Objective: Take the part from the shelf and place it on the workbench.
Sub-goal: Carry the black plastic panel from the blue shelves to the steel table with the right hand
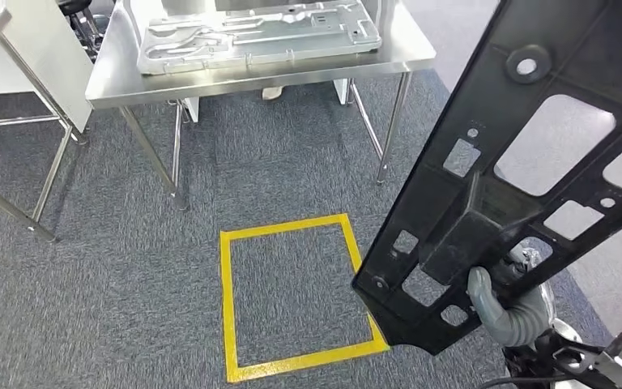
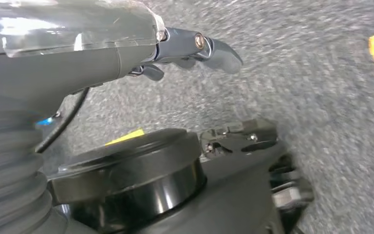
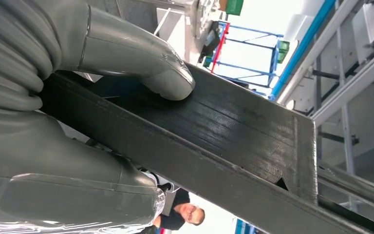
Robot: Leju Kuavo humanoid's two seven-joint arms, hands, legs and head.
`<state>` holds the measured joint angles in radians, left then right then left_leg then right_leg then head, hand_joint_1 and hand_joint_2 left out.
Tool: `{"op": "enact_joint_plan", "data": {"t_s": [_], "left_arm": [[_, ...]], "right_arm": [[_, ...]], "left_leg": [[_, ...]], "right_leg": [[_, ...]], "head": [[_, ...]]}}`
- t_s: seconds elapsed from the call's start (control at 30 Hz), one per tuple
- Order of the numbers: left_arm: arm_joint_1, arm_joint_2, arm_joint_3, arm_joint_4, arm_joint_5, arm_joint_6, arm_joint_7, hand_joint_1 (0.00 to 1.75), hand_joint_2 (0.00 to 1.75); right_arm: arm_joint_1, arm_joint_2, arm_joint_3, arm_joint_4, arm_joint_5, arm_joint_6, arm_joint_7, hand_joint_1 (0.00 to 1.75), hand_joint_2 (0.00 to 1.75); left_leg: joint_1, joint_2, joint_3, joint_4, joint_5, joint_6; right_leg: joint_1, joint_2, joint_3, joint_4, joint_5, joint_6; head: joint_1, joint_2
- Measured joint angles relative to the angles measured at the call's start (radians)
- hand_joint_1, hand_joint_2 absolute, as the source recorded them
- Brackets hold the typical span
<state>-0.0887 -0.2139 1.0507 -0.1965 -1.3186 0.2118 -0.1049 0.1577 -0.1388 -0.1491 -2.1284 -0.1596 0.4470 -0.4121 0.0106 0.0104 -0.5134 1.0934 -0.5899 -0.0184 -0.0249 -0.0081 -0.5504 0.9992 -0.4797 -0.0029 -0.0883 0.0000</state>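
The right hand (image 1: 509,301) gripped the black part (image 1: 526,162), a long flat plastic panel with cut-out holes, held up at a slant above the grey carpet (image 1: 129,275) at the right of the head view; in the right wrist view its thumb (image 3: 141,61) pressed on the panel's ribbed face. The left hand (image 2: 190,48) hung over the carpet, holding nothing, its fingers loosely bent. On the floor just left of the part lay a yellow taped square (image 1: 296,296). Farther off stood the steel bench (image 1: 113,81), carrying a large silver metal panel (image 1: 255,36).
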Motion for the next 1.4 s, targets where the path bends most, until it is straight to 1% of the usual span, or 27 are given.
{"op": "enact_joint_plan", "data": {"t_s": [0.07, 0.1, 0.13, 0.17, 0.23, 0.27, 0.3, 0.37, 0.47, 0.5, 0.57, 0.6, 0.63, 0.67, 0.73, 0.77, 0.8, 0.87, 0.97, 1.0, 1.07, 1.1, 1.13, 1.17, 1.27, 1.33, 1.4], "left_arm": [[-0.001, 0.0, 0.001, 0.0, 0.0, -0.003, -0.002, 0.0, 1.75], [-0.003, 0.0, 0.001, 0.0, 0.001, -0.004, -0.003, 0.0, 1.75], [-0.004, 0.0, 0.001, 0.0, 0.001, -0.005, -0.004, 0.0, 1.75], [-0.005, 0.0, 0.001, 0.0, 0.001, -0.005, -0.004, 0.0, 1.75], [-0.003, 0.001, 0.001, 0.0, 0.001, -0.006, -0.003, 0.0, 1.75], [-0.001, 0.001, 0.002, 0.0, 0.001, -0.006, -0.003, 0.0, 1.75], [0.0, 0.002, 0.002, 0.0, 0.0, -0.006, -0.003, 0.0, 1.75], [-0.001, 0.003, 0.002, 0.0, 0.0, -0.006, -0.003, 0.0, 1.75], [-0.003, 0.004, 0.002, 0.0, -0.002, -0.006, -0.004, 0.0, 1.75], [-0.003, 0.004, 0.002, 0.0, -0.002, -0.006, -0.005, 0.0, 1.75], [-0.002, 0.003, 0.002, 0.0, -0.002, -0.006, -0.005, 0.0, 1.75], [0.0, 0.003, 0.002, 0.0, -0.002, -0.007, -0.005, 0.0, 1.75], [0.002, 0.003, 0.002, 0.0, -0.002, -0.007, -0.004, 0.0, 1.75], [0.003, 0.003, 0.002, 0.0, -0.002, -0.007, -0.004, 0.0, 1.75], [0.005, 0.003, 0.002, 0.0, -0.002, -0.008, -0.002, 0.0, 1.75], [0.004, 0.003, 0.002, 0.0, -0.002, -0.008, -0.002, 0.0, 1.75], [0.003, 0.003, 0.002, 0.0, -0.002, -0.008, -0.001, 0.0, 1.75], [0.0, 0.003, 0.002, 0.0, -0.002, -0.008, -0.001, 0.0, 1.75], [-0.002, 0.004, 0.002, 0.0, -0.001, -0.008, 0.001, 0.0, 1.75], [-0.002, 0.004, 0.002, 0.0, -0.001, -0.008, 0.002, 0.0, 1.75], [-0.002, 0.004, 0.002, 0.0, 0.0, -0.01, 0.0, 0.0, 1.75], [-0.002, 0.004, 0.002, 0.0, 0.0, -0.012, -0.002, 0.0, 1.75], [-0.003, 0.004, 0.002, 0.0, 0.0, -0.013, -0.003, 0.0, 1.75], [-0.004, 0.004, 0.002, 0.0, -0.001, -0.014, -0.005, 0.0, 1.75], [0.0, 0.006, 0.002, 0.0, -0.001, -0.014, -0.005, 0.0, 1.75], [0.002, 0.008, 0.003, 0.0, -0.001, -0.014, -0.004, 0.0, 1.75], [0.003, 0.009, 0.003, 0.0, -0.002, -0.014, -0.004, 0.0, 1.75]], "right_arm": [[0.0, 0.0, 0.001, 0.002, -0.001, 0.0, -0.001, 1.75, 1.75], [0.0, 0.001, 0.002, 0.004, -0.001, 0.0, -0.001, 1.75, 1.75], [0.001, 0.002, 0.002, 0.005, -0.001, -0.001, -0.001, 1.75, 1.75], [0.001, 0.003, 0.002, 0.005, -0.001, -0.001, -0.001, 1.75, 1.75], [0.001, 0.006, 0.003, 0.007, -0.001, -0.001, -0.001, 1.75, 1.75], [0.0, 0.008, 0.003, 0.008, 0.0, -0.001, -0.001, 1.75, 1.75], [0.0, 0.009, 0.003, 0.009, 0.0, -0.001, -0.002, 1.75, 1.75], [0.0, 0.011, 0.004, 0.01, 0.001, -0.001, -0.003, 1.75, 1.75], [-0.001, 0.011, 0.003, 0.009, 0.001, -0.002, -0.007, 1.75, 1.75], [-0.001, 0.011, 0.003, 0.008, 0.001, -0.002, -0.009, 1.75, 1.75], [0.003, 0.012, 0.003, 0.008, 0.002, -0.003, -0.013, 1.75, 1.75], [0.005, 0.012, 0.003, 0.009, 0.003, -0.003, -0.013, 1.75, 1.75], [0.008, 0.012, 0.003, 0.009, 0.004, -0.003, -0.013, 1.75, 1.75], [0.009, 0.012, 0.003, 0.009, 0.005, -0.002, -0.013, 1.75, 1.75], [0.01, 0.013, 0.003, 0.009, 0.006, 0.0, -0.014, 1.75, 1.75], [0.011, 0.013, 0.003, 0.01, 0.007, 0.001, -0.015, 1.75, 1.75], [0.011, 0.013, 0.003, 0.01, 0.007, 0.001, -0.015, 1.75, 1.75], [0.012, 0.013, 0.002, 0.01, 0.008, 0.001, -0.016, 1.75, 1.75], [0.011, 0.014, 0.002, 0.009, 0.008, 0.002, -0.016, 1.75, 1.75], [0.009, 0.014, 0.002, 0.009, 0.008, 0.002, -0.016, 1.75, 1.75], [0.006, 0.016, 0.001, 0.01, 0.007, 0.003, -0.015, 1.75, 1.75], [0.006, 0.016, 0.001, 0.01, 0.007, 0.003, -0.014, 1.75, 1.75], [0.008, 0.017, 0.001, 0.01, 0.007, 0.003, -0.014, 1.75, 1.75], [0.01, 0.017, 0.001, 0.01, 0.006, 0.004, -0.015, 1.75, 1.75], [0.019, 0.018, -0.001, 0.01, 0.003, 0.004, -0.02, 1.75, 1.75], [0.023, 0.018, -0.002, 0.01, 0.001, 0.004, -0.022, 1.75, 1.75], [0.026, 0.018, -0.004, 0.012, 0.0, 0.004, -0.023, 1.75, 1.75]], "left_leg": [[0.0, -0.001, -0.101, 0.152, -0.037, -0.002], [0.0, -0.001, -0.144, 0.199, -0.032, -0.001], [-0.001, -0.001, -0.169, 0.208, -0.003, 0.0], [-0.001, -0.001, -0.175, 0.175, 0.048, 0.004], [-0.005, -0.003, -0.155, 0.066, 0.154, 0.016], [-0.009, -0.004, -0.142, 0.025, 0.181, 0.023], [-0.014, -0.004, -0.132, 0.004, 0.183, 0.03], [-0.02, -0.003, -0.112, -0.02, 0.159, 0.041], [-0.01, -0.003, -0.067, -0.077, 0.133, 0.053], [-0.006, -0.003, -0.054, -0.089, 0.129, 0.055], [-0.006, -0.004, -0.036, -0.097, 0.117, 0.058], [-0.006, -0.004, -0.027, -0.097, 0.109, 0.057], [-0.005, -0.005, -0.015, -0.097, 0.099, 0.056], [-0.005, -0.006, 0.0, -0.097, 0.089, 0.053], [-0.004, -0.007, 0.028, -0.098, 0.068, 0.046], [-0.005, -0.007, 0.038, -0.097, 0.058, 0.04], [-0.006, -0.007, 0.041, -0.098, 0.052, 0.035], [-0.009, -0.005, 0.043, -0.101, 0.044, 0.023], [-0.007, -0.003, 0.04, -0.073, 0.021, 0.009], [-0.006, -0.003, 0.018, -0.022, -0.002, 0.006], [-0.006, -0.003, -0.067, 0.126, -0.053, 0.003], [-0.006, -0.003, -0.108, 0.186, -0.064, 0.003], [-0.006, -0.003, -0.135, 0.213, -0.054, 0.005], [-0.008, -0.004, -0.141, 0.198, -0.023, 0.009], [-0.018, -0.004, -0.088, 0.02, 0.107, 0.04], [-0.026, -0.003, -0.062, -0.052, 0.121, 0.055], [-0.027, -0.006, -0.045, -0.08, 0.112, 0.059]], "right_leg": [[0.004, 0.001, 0.019, -0.001, -0.019, -0.006], [0.005, 0.003, 0.032, -0.001, -0.03, -0.007], [0.007, 0.005, 0.047, -0.001, -0.042, -0.007], [0.008, 0.008, 0.066, -0.001, -0.055, -0.006], [0.01, 0.014, 0.101, -0.003, -0.083, -0.001], [0.01, 0.017, 0.113, -0.004, -0.093, 0.004], [0.009, 0.02, 0.12, -0.007, -0.1, 0.011], [0.006, 0.02, 0.128, -0.017, -0.106, 0.026], [0.004, 0.012, 0.123, 0.011, -0.128, 0.038], [0.003, 0.01, 0.093, 0.063, -0.144, 0.042], [0.002, 0.01, -0.007, 0.204, -0.174, 0.049], [0.0, 0.01, -0.054, 0.254, -0.172, 0.052], [-0.001, 0.009, -0.086, 0.269, -0.148, 0.055], [-0.002, 0.009, -0.099, 0.244, -0.101, 0.056], [-0.002, 0.007, -0.079, 0.129, 0.003, 0.054], [0.001, 0.006, -0.064, 0.077, 0.032, 0.051], [0.004, 0.005, -0.054, 0.047, 0.04, 0.045], [0.01, 0.007, -0.049, 0.031, 0.025, 0.03], [0.004, 0.01, -0.035, 0.02, 0.014, 0.008], [0.003, 0.01, -0.027, 0.016, 0.01, 0.001], [0.007, 0.008, -0.016, 0.015, -0.002, -0.007], [0.009, 0.008, -0.009, 0.015, -0.008, -0.009], [0.012, 0.009, -0.001, 0.015, -0.014, -0.01], [0.015, 0.01, 0.01, 0.015, -0.021, -0.01], [0.022, 0.014, 0.045, 0.013, -0.045, -0.008], [0.02, 0.016, 0.054, 0.011, -0.052, 0.002], [0.017, 0.016, 0.058, 0.016, -0.044, 0.017]], "head": [[0.0, 0.0], [0.0, 0.0], [0.0, 0.0], [0.0, 0.0], [0.0, 0.0], [0.0, 0.0], [0.0, 0.0], [0.0, 0.0], [0.0, 0.0], [0.0, 0.0], [0.0, 0.0], [0.0, 0.0], [0.0, 0.0], [0.0, 0.0], [0.0, 0.0], [0.0, 0.0], [0.0, 0.0], [0.0, 0.0], [0.0, 0.0], [0.0, 0.0], [0.0, 0.0], [0.0, 0.0], [0.0, 0.0], [0.0, 0.0], [0.0, 0.0], [0.0, 0.0], [0.0, 0.0]]}}
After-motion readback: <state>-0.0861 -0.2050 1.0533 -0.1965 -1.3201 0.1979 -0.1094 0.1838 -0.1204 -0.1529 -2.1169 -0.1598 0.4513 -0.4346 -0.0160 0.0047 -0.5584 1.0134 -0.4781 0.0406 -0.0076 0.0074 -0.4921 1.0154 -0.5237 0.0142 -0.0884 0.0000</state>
